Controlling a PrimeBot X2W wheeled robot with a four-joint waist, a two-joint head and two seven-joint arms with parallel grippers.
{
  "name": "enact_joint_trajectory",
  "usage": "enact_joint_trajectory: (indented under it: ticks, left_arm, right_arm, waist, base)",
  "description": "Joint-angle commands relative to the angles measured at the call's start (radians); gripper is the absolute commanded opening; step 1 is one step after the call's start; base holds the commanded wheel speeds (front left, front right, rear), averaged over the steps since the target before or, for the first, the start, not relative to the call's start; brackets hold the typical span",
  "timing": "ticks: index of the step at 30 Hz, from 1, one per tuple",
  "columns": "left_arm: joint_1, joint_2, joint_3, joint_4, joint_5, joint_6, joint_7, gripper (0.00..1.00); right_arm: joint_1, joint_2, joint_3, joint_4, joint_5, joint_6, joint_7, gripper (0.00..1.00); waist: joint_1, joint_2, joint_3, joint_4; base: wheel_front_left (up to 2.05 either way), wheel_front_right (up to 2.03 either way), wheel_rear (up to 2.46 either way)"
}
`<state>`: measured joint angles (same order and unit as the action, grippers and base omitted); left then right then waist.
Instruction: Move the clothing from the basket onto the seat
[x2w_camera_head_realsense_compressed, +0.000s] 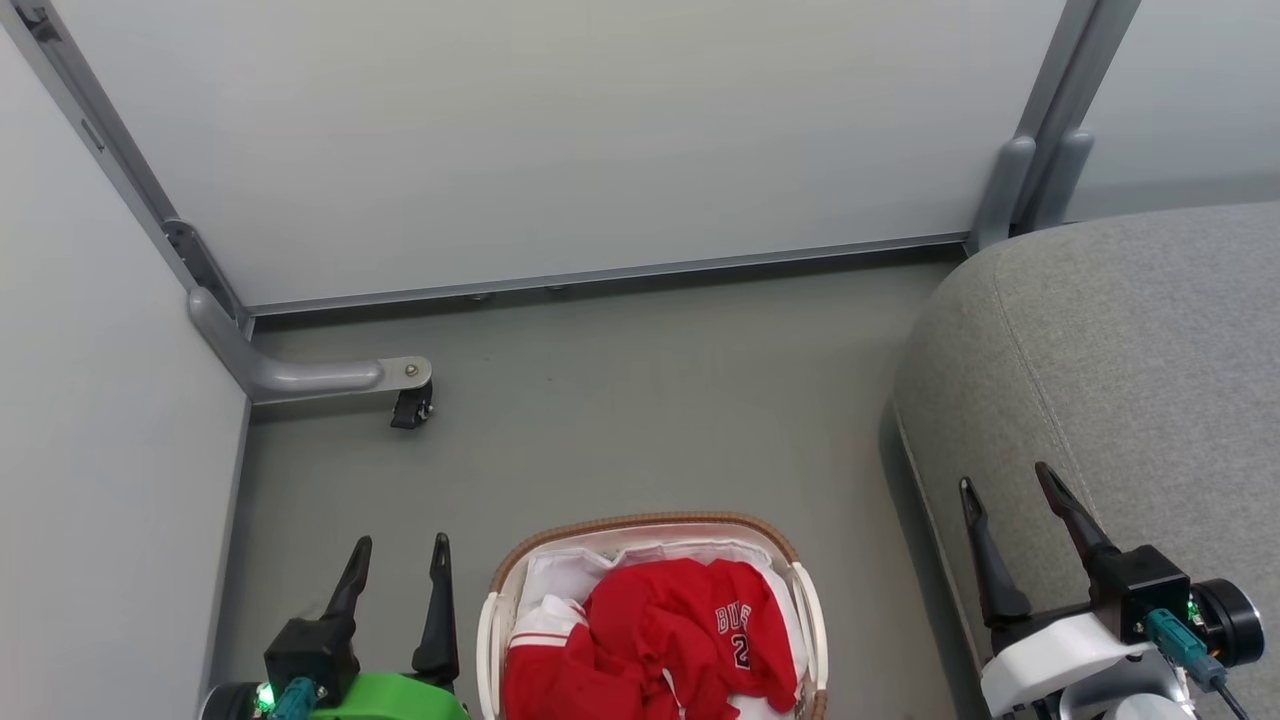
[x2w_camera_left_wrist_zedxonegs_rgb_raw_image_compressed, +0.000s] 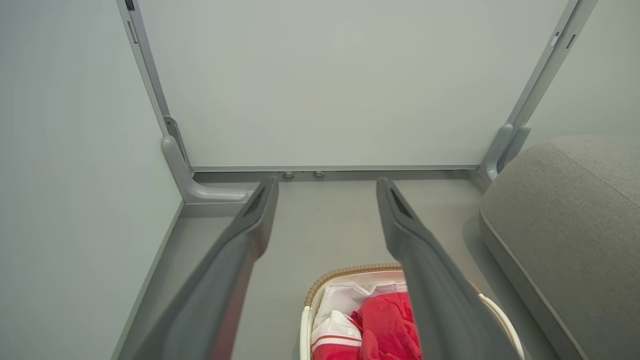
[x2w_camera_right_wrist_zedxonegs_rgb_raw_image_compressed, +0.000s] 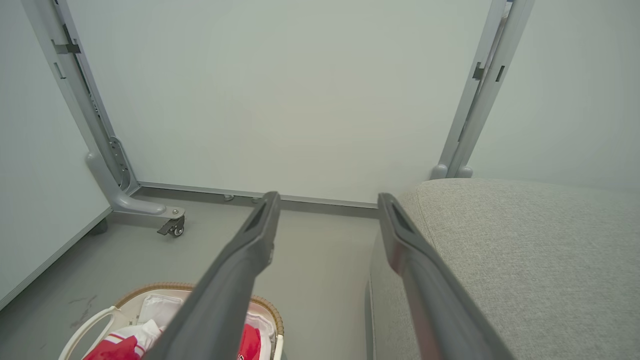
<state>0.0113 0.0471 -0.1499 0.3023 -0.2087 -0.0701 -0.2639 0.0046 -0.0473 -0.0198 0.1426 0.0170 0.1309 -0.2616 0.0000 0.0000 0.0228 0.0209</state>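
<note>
Presently catalogued, nearest items first.

1. Basket (x2w_camera_head_realsense_compressed: 645, 522): oval and white, with a brown woven rim and white side handles. It stands on the grey floor (x2w_camera_head_realsense_compressed: 650, 400) at the lower middle of the head view, between the two grippers.

2. Clothing (x2w_camera_head_realsense_compressed: 660, 640): red garments with white trim and stripes, crumpled together inside the basket. They are heaped over a white liner cloth (x2w_camera_head_realsense_compressed: 560, 575). White lettering shows in part on the upper fold, "BU" above a "2". All of the clothing that shows lies within the basket's rim.

3. Seat (x2w_camera_head_realsense_compressed: 1130, 350): a large light-grey upholstered cushion with a rounded corner and a stitched seam near its lower edge. It sits to the robot's right of the basket, with a strip of floor between the two.

4. Left gripper (x2w_camera_head_realsense_compressed: 401, 540): green body and two dark fingers spread wide, with nothing between them. It hovers just beside the basket's left handle and does not touch it. Its fingers point toward the back panel. In the left wrist view the basket lies beneath its right finger.

5. Right gripper (x2w_camera_head_realsense_compressed: 1004, 475): white body, fingers likewise spread wide and empty. It is poised over the seat's near left edge.

6. Partition panels (x2w_camera_head_realsense_compressed: 560, 140): pale sheets in grey metal frames that close off the floor at the back and on the left.

7. Caster foot (x2w_camera_head_realsense_compressed: 410, 408): a grey bracket with a small black wheel, jutting from the left corner onto the floor, well apart from the basket.
</note>
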Motion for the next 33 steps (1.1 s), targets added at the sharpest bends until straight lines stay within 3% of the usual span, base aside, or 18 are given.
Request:
enact_joint_trajectory:
  ticks: [1,6,16,33]
  left_arm:
    - [0.0,0.006,-0.002,0.003,0.003,-0.002,-0.001,1.0]
    - [-0.042,0.006,-0.025,0.022,0.026,-0.011,-0.001,1.0]
    - [-0.228,0.006,-0.097,0.206,0.068,-0.031,-0.001,1.0]
    - [-0.503,0.006,-0.213,0.68,0.076,-0.045,-0.001,1.0]
  right_arm:
    - [-0.002,-0.006,-0.003,-0.003,0.004,0.0,-0.005,1.0]
    - [-0.03,-0.006,-0.004,-0.017,0.0,0.0,-0.005,1.0]
    - [-0.136,-0.005,0.016,-0.043,-0.013,0.0,-0.005,1.0]
    - [-0.276,-0.005,0.054,-0.068,0.042,0.0,-0.005,1.0]
  waist:
    - [0.0,0.0,0.008,-0.002]
    - [0.0,0.0,0.063,-0.01]
    - [0.0,0.0,0.256,-0.061]
    - [0.0,0.0,0.53,-0.176]
  base:
    - [0.0,0.0,0.0]
    - [0.0,0.0,0.0]
    - [0.0,0.0,0.0]
    - [0.0,0.0,0.0]
